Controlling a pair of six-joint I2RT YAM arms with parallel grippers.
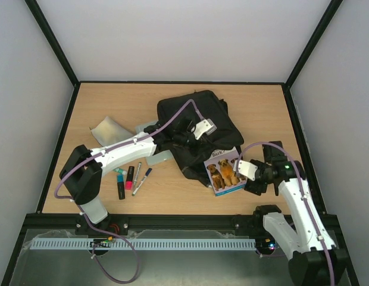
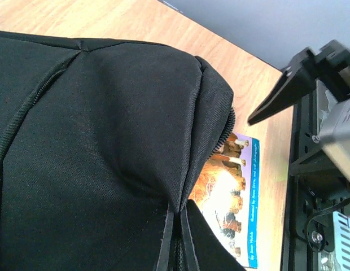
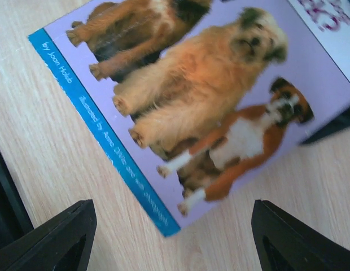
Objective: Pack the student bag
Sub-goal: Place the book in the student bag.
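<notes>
The student bag (image 1: pixel 196 122) is a large black backpack lying flat mid-table. My left gripper (image 1: pixel 183 140) rests on its near part and is shut on a pinched fold of the bag's fabric (image 2: pixel 178 226) beside its zipper edge (image 2: pixel 223 141). A book with dogs on a lilac cover (image 1: pixel 225 173) lies at the bag's near right corner, its far end tucked under the raised bag edge; it also shows in the left wrist view (image 2: pixel 234 192). My right gripper (image 1: pixel 249 171) is open and empty at the book's near right corner (image 3: pixel 192 96), fingers (image 3: pixel 56 240) wide apart above the wood.
Several pens and markers (image 1: pixel 132 177) lie near the left arm. A grey pouch (image 1: pixel 110 130) and a pale case (image 1: pixel 158 158) sit left of the bag. The table's black front rail (image 1: pixel 184 219) runs near the book.
</notes>
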